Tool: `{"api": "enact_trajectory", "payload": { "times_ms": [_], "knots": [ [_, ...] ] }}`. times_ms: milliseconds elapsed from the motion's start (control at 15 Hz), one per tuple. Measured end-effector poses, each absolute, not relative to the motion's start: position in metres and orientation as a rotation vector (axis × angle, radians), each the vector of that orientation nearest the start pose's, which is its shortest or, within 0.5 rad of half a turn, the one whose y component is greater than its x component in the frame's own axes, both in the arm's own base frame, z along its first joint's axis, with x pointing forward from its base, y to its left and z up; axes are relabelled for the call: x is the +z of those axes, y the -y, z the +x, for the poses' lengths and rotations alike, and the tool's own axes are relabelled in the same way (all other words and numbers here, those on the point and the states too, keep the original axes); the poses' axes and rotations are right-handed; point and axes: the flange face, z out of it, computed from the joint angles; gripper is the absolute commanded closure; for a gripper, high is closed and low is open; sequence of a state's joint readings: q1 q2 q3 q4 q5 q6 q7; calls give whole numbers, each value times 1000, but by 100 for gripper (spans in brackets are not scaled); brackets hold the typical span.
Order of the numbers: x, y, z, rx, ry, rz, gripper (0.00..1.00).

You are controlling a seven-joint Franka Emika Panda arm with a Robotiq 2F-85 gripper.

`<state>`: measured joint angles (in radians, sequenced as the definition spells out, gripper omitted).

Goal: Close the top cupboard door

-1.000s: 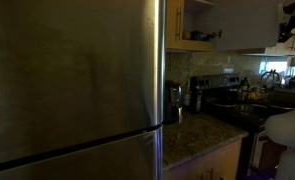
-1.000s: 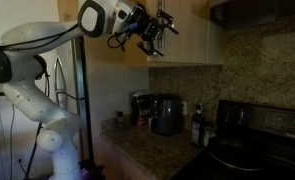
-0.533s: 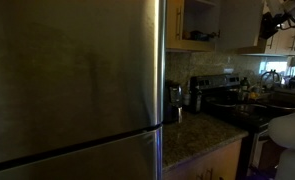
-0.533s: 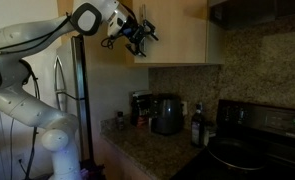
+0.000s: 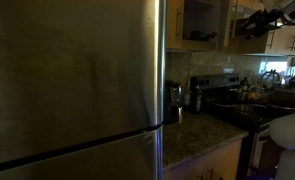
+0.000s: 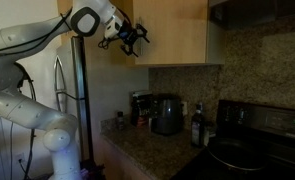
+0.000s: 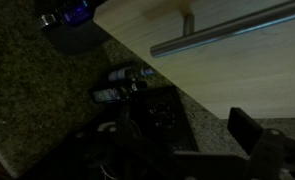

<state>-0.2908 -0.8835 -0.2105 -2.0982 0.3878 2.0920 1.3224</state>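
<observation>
Door (image 6: 172, 30): hangs above the back edge of the worktop (image 6: 147, 150), toward its fridge-side end. It is not yet shut: in an exterior view the cupboard (image 5: 202, 12) interior shows, with items on its shelf.

Claw (image 6: 134, 38): sits at the door's lower free-edge corner. I cannot confirm contact. In the wrist view the claw (image 7: 172, 140) looks spread, with nothing between the fingers. The door's pale face and bar handle (image 7: 227, 32) fill the top of that view.

Handling (judgement): a stiff hinged wood panel, likely light to swing, so no grasp is needed. I would push flat on the face near the free edge, far from the hinges, for leverage. The face looks smooth and a fingertip could skid. The handle is the fallback hold.

Surroundings: the fridge (image 5: 67, 80) stands just beside the cupboard, at the worktop's end. A coffee machine (image 6: 167, 115) and a bottle (image 6: 197, 128) stand along the back edge, well below the door's sweep. The stove (image 6: 257, 145) lies past the far end. I see nothing in the door's path.
</observation>
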Motion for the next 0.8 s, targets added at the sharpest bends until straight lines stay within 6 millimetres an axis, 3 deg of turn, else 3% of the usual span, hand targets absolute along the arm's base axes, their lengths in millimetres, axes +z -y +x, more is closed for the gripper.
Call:
{"api": "enact_trajectory", "payload": {
  "times_ms": [133, 267, 467, 800],
  "knots": [
    [802, 169, 239, -629, -1777, -1312, 0],
    [793, 155, 267, -608, -1789, -1368, 0],
    [783, 107, 329, -633, -1777, -1454, 0],
    [807, 53, 389, -677, -1681, -1486, 0]
  ]
}}
